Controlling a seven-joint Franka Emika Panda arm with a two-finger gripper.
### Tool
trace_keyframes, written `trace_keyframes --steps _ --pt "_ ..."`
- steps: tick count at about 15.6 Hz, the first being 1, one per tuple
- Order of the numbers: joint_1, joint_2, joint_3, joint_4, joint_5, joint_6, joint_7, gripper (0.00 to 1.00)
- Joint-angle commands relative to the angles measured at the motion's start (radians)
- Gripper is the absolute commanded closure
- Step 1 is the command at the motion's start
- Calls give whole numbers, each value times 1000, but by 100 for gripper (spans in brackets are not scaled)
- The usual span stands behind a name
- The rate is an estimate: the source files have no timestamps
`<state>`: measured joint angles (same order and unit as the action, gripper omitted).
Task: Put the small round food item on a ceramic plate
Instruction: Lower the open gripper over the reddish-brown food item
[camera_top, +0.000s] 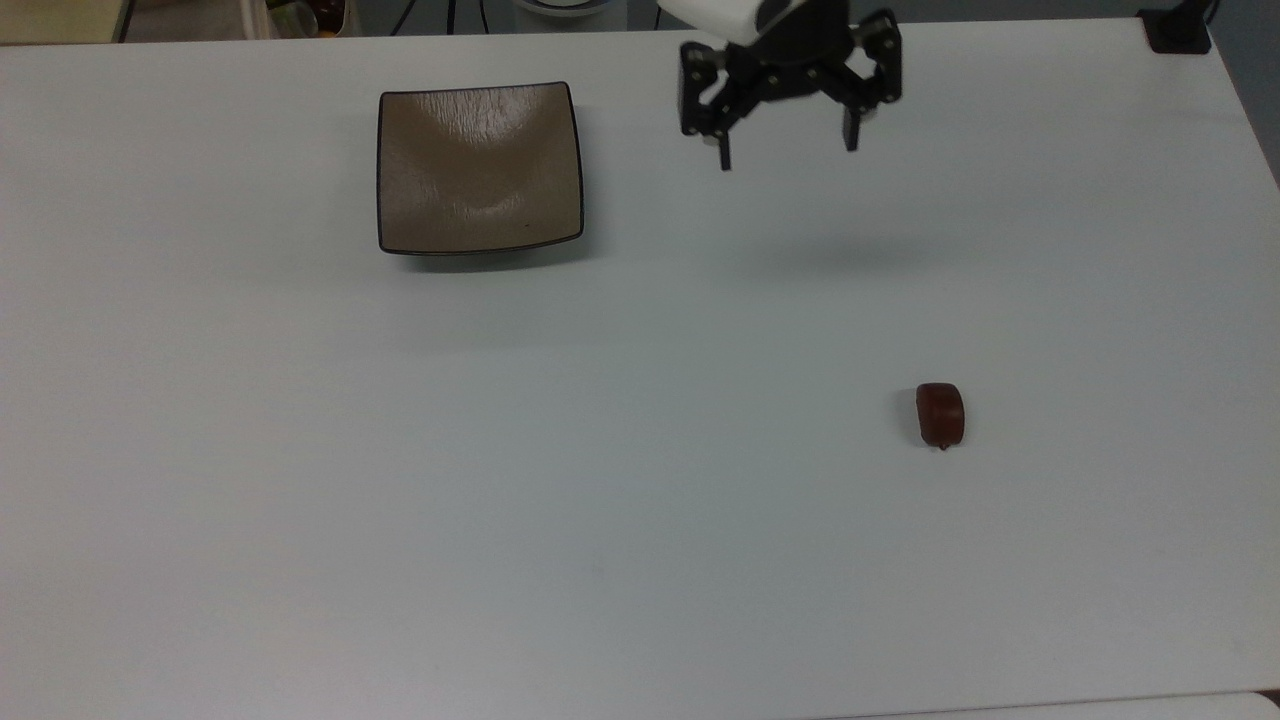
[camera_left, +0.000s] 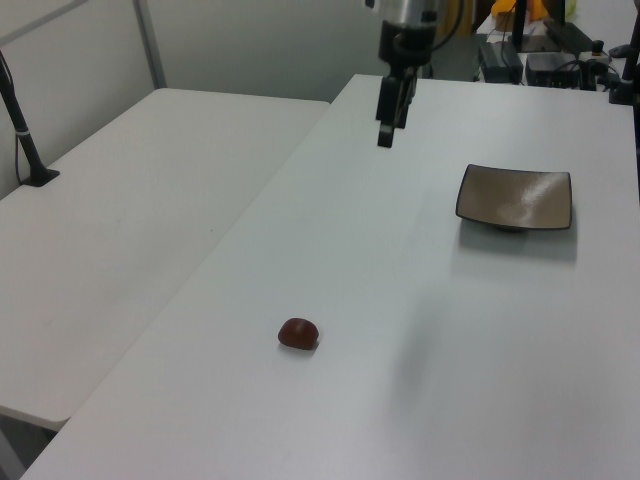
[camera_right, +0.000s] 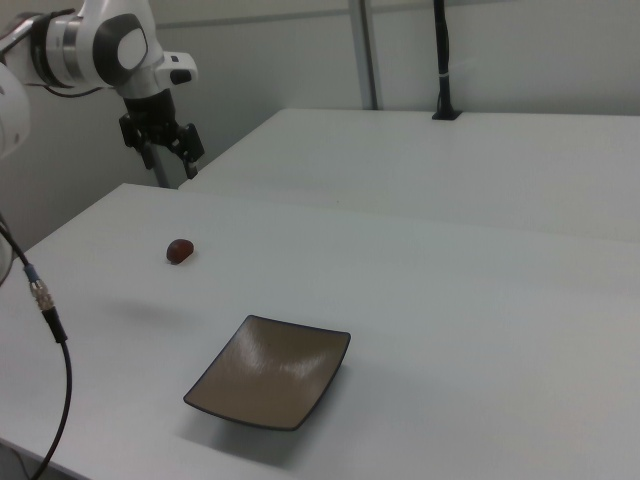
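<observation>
We see the small round food item (camera_top: 940, 414) lying alone on the white table (camera_top: 640, 560), toward the top view's right and nearer its bottom edge than the plate is; in the left view it (camera_left: 298, 333) sits at the lower left, and in the right view it (camera_right: 179, 250) sits beyond the plate. The ceramic plate (camera_top: 479, 166) rests flat toward the top view's upper left, well apart from the food item, and nothing lies on it (camera_right: 271, 372). The gripper (camera_top: 787, 156) hangs above the table between the two, to the right of the plate in the top view; its fingers are spread wide and hold nothing (camera_left: 387, 118).
</observation>
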<state>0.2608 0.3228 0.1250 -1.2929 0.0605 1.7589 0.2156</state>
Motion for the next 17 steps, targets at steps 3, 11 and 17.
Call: trace_keyframes --steps 3,11,17 --pt "89 203 2 177 -67 48 113 0" --pt "175 337 -2 202 -157 261 217 0" --pt "210 427 -4 219 -212 330 243 0"
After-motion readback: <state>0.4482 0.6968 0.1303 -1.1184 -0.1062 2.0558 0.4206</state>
